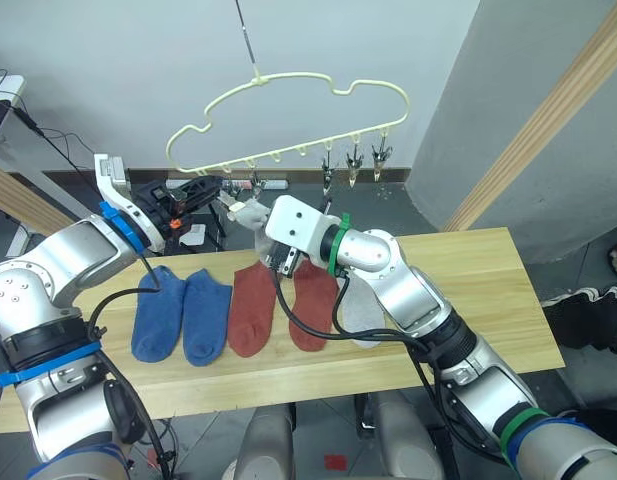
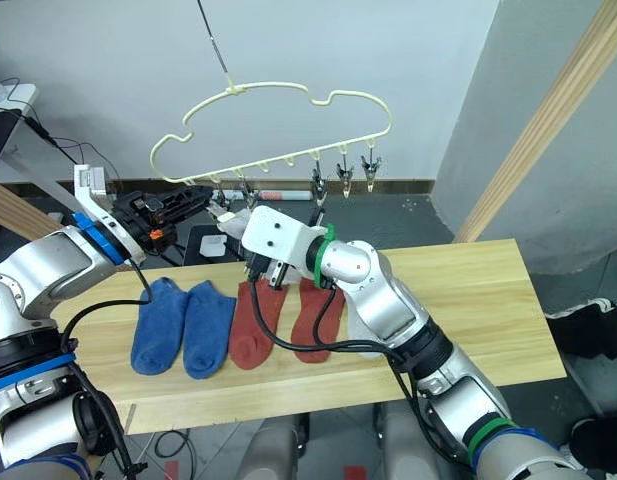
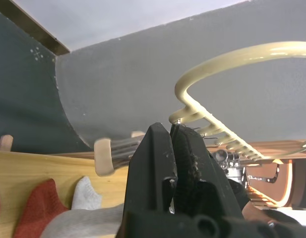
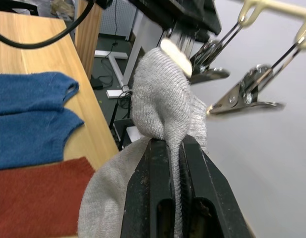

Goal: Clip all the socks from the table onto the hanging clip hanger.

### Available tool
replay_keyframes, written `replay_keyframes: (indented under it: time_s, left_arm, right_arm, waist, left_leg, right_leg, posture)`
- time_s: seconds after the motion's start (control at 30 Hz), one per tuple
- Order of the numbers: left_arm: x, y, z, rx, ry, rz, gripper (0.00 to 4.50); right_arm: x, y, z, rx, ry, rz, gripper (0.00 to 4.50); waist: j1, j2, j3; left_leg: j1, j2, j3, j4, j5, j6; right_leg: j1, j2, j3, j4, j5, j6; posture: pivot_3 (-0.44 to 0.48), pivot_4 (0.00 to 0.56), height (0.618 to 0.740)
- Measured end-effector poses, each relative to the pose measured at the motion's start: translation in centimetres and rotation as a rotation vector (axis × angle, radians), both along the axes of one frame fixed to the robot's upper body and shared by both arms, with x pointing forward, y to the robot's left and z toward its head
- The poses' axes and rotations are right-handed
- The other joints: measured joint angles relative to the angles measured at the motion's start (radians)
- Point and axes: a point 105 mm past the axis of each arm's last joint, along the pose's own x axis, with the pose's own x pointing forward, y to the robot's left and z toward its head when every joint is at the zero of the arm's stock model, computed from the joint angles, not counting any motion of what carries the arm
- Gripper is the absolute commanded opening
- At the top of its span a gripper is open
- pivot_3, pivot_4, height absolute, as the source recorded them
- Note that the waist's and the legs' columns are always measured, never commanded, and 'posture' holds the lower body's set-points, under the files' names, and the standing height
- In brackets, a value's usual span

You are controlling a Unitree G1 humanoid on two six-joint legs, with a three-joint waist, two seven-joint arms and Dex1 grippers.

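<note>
Right claw is clamped on a grey sock beside the hanger clips. Left wrist view shows left claw closed at the clip hanger.

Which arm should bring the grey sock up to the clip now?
Right: the right gripper already pinches the grey sock beside the clips. The left gripper is shut at the clip hanger.
</note>
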Motion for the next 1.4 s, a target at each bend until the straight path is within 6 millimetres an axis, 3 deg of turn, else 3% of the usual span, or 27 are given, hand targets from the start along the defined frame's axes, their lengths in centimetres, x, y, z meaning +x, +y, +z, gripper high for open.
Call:
replay_keyframes:
  time_s: [0.37,0.83,0.9,1.03,1.27,1.4]
  left_arm:
    - [-0.4,0.1,0.1,0.041,-0.040,0.016,0.00]
    - [-0.9,0.6,-0.6,0.067,-0.041,0.027,3.98]
    - [-1.2,0.8,-0.3,0.099,-0.059,0.030,4.50]
    - [-2.1,1.1,0.5,0.208,-0.122,0.041,4.50]
    - [-3.8,0.9,-2.1,0.490,-0.158,0.015,4.50]
    - [-3.2,1.8,-2.8,0.694,-0.281,0.122,4.50]
  right_arm:
    - [-0.2,1.0,0.5,0.006,-0.012,0.014,0.02]
    - [-0.3,1.5,0.1,0.010,0.009,0.032,0.00]
    - [-0.3,1.7,-0.1,0.011,0.024,0.038,0.55]
    - [-0.9,2.3,0.0,0.042,0.067,0.083,1.86]
    - [-1.2,1.5,-0.7,0.136,0.232,0.112,4.40]
    - [-1.5,-0.9,-2.5,0.146,0.327,0.090,4.46]
  waist:
    - [0.000,0.000,0.000]
    - [0.007,-0.001,0.000]
    - [0.006,-0.001,0.000]
    - [0.006,-0.001,0.000]
    - [0.011,-0.002,0.000]
    - [0.028,-0.002,0.000]
  left_leg:
    - [0.000,0.000,0.000,-0.001,0.000,0.000]
    - [-0.003,0.000,0.000,-0.001,0.000,0.000]
    - [-0.003,0.000,0.000,-0.001,0.000,0.000]
    - [-0.003,0.000,0.000,-0.002,0.000,0.000]
    - [-0.005,0.000,0.000,-0.003,0.000,0.000]
    - [-0.011,0.000,0.000,-0.002,0.000,0.000]
  right_leg:
    - [-0.001,0.000,0.000,0.000,0.000,0.000]
    - [-0.003,0.000,0.000,-0.001,0.000,0.000]
    - [-0.003,0.000,0.000,-0.001,0.000,0.000]
    - [-0.004,0.000,0.000,-0.001,0.000,0.000]
    - [-0.007,0.000,0.001,-0.001,0.000,-0.001]
    - [-0.014,0.000,0.001,-0.001,0.000,-0.001]
  posture:
    - [0.053,0.332,0.740]
    - [0.062,0.331,0.740]
    - [0.062,0.330,0.740]
    - [0.066,0.327,0.740]
    - [0.080,0.324,0.740]
    - [0.081,0.323,0.740]
